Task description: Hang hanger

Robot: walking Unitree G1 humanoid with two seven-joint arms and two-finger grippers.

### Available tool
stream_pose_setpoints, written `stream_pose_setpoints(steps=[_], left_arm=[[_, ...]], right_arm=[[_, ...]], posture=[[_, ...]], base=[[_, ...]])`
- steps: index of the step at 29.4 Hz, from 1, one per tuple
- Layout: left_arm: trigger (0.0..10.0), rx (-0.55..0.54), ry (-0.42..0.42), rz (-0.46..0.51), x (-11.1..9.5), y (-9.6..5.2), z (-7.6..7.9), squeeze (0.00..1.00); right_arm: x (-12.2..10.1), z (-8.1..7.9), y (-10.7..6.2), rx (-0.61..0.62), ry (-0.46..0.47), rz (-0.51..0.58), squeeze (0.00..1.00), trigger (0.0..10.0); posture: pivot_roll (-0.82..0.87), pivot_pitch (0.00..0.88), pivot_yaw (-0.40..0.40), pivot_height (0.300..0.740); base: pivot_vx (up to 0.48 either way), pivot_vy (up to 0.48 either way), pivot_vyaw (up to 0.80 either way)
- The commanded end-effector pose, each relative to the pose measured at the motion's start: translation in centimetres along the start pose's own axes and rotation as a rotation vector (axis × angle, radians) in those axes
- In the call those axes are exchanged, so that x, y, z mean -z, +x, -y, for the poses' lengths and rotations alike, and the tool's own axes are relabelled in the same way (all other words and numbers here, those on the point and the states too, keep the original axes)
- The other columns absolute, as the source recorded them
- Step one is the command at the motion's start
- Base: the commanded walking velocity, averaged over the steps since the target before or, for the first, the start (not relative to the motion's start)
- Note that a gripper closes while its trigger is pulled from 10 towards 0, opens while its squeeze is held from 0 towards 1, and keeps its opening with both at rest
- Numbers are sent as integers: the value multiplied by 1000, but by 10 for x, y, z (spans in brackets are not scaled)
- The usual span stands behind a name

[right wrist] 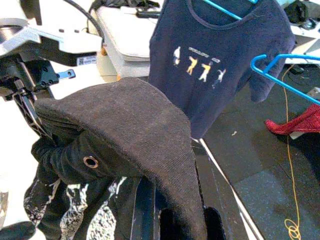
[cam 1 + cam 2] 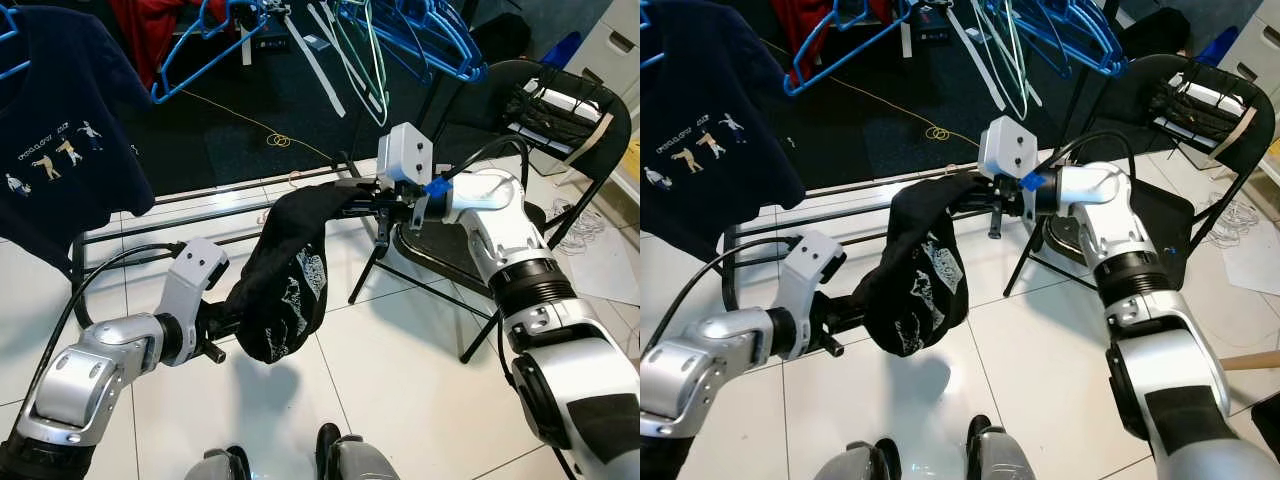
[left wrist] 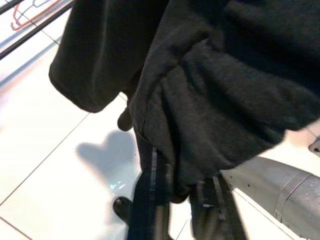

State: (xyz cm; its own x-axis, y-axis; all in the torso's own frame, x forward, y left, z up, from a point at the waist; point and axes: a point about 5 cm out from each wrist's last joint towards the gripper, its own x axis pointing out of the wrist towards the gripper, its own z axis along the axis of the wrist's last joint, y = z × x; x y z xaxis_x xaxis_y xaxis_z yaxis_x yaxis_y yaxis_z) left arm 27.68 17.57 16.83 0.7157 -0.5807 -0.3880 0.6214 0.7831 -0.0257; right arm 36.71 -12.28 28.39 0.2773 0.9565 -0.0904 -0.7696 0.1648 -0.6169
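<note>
Both pincers grip the black garment [image 2: 290, 280]: right pincer [image 2: 372, 203] at two o'clock, left pincer [image 2: 228, 318] at eight. No hanger is inside yet; hanging remains undone.

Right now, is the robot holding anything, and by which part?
Yes: a black garment. The right gripper holds its upper end and the left gripper its lower part, so it hangs slack between them.

A room in a home used for laundry or clothes storage, with glossy white floor tiles [image 2: 400, 350] and a dark mat [image 2: 250, 110] at twelve o'clock. Blue hangers [image 2: 430, 35] hang at one o'clock, a navy printed T-shirt [image 2: 60, 130] at ten o'clock. A black folding chair [image 2: 520, 130] stands at two o'clock.
</note>
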Motion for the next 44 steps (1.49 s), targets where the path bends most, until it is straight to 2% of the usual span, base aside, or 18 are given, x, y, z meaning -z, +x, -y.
stream_pose_setpoints(steps=[1,12,20,21,22,23,26,27,28,29,31,32,33,34,35,37,40,44], left_arm=[[0,21,-13,-23,4,-4,1,0],[0,44,-27,0,-2,-9,1,0],[0,42,47,70,-10,-16,2,0],[7176,53,46,67,-13,-15,6,0],[7176,53,46,67,-13,-15,6,0],[10000,70,82,68,-18,-12,15,0],[10000,69,97,77,-21,-11,18,0],[10000,67,108,87,-22,-11,19,0],[10000,67,108,87,-22,-11,19,0],[10000,26,165,78,-22,-8,15,0],[10000,26,165,78,-22,-8,15,0],[10000,-29,202,73,-21,-6,7,0],[10000,-29,202,73,-21,-6,7,0],[10000,-127,213,39,-17,-3,-6,0],[10000,-211,215,18,-15,-2,-18,0],[10000,-261,210,6,-14,-2,-25,0],[10000,-313,212,-2,-13,-4,-27,0],[10000,-331,216,2,-13,-5,-28,0]], right_arm=[[-4,8,-9,60,-4,16,0,0],[9,2,-15,164,87,28,0,0],[37,-23,-17,307,232,22,0,0],[45,-36,-14,326,273,16,0,1333],[45,-36,-14,326,273,16,0,1333],[58,-62,-6,359,373,25,0,3922],[62,-71,-3,368,407,33,0,3922],[63,-75,-2,375,427,37,0,4627],[63,-75,-2,375,427,37,0,4627],[65,-83,0,394,451,40,0,5255],[65,-83,0,394,451,40,0,5255],[67,-90,1,420,469,33,0,7765],[67,-90,1,420,469,33,0,7765],[69,-100,1,452,488,13,0,10000],[71,-109,1,480,500,-14,0,10000],[74,-114,-1,503,511,-39,0,10000],[84,-120,-9,568,534,-121,0,10000],[86,-121,-10,575,536,-136,0,10000]], posture=[[-128,272,-121,740],[-106,280,-110,740],[-70,270,-94,740],[-60,264,-85,740],[-60,264,-85,740],[-50,255,-70,740],[-50,255,-70,740],[-50,255,-70,740],[-50,255,-70,740],[-49,247,-59,740],[-49,247,-59,740],[-48,242,-55,740],[-48,242,-55,740],[-49,232,-48,740],[-47,229,-47,740],[-46,229,-45,740],[-44,222,-47,740],[-40,214,-49,740]], base=[[0,0,0],[0,0,0],[0,0,0],[0,0,0],[0,0,0],[0,0,0],[0,0,0],[0,0,0],[0,0,0],[0,0,0],[0,0,0],[0,0,0],[0,0,0],[0,0,0],[0,0,0],[0,0,0],[0,0,0],[0,0,0]])
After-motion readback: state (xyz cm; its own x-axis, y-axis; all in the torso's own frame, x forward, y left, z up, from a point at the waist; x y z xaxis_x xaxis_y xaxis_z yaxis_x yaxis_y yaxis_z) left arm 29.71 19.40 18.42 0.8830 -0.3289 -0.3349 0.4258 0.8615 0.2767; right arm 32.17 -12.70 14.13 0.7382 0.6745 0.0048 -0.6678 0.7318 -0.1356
